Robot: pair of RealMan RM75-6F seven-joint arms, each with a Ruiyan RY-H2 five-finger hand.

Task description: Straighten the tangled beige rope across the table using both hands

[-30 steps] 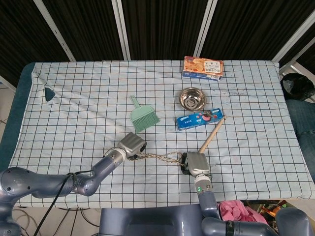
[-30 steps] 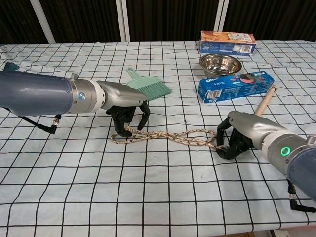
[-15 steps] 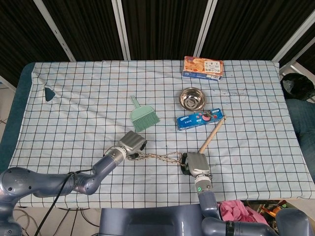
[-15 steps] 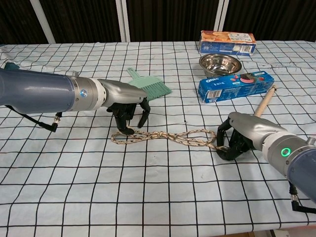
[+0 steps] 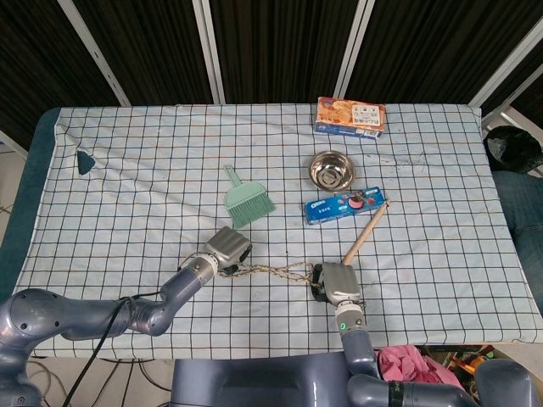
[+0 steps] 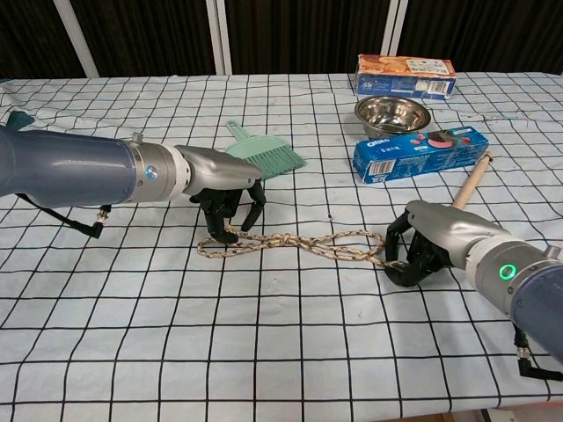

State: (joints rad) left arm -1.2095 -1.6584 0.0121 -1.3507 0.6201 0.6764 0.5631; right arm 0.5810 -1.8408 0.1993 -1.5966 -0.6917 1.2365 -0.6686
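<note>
- Chest view shows the right hand (image 6: 428, 243) nearest to us, low on the tabletop (image 6: 264, 352). Its dark fingers curl around the right end of the beige rope (image 6: 295, 244) and hold it.
- The beige rope lies on the tabletop between the two hands. It is twisted, with loops in it, and not pulled straight.
- The left hand (image 6: 224, 189) is at the left end of the rope. Its dark fingers point down and touch the rope there. I cannot tell if they grip it.
- A wooden stick (image 6: 472, 180) lies slanted just behind the right hand.
- A green dustpan brush (image 6: 266, 152) lies just behind the left hand.
- A blue cookie box (image 6: 420, 152) lies farther back, on the right side, near the top of the stick.
- A shiny metal bowl (image 6: 391, 114) sits just behind the blue box.
- An orange box (image 6: 405, 76) lies at the far edge, behind the bowl.
- Head view shows a small dark green thing (image 5: 85, 160) far off near the left edge of the checked cloth.
</note>
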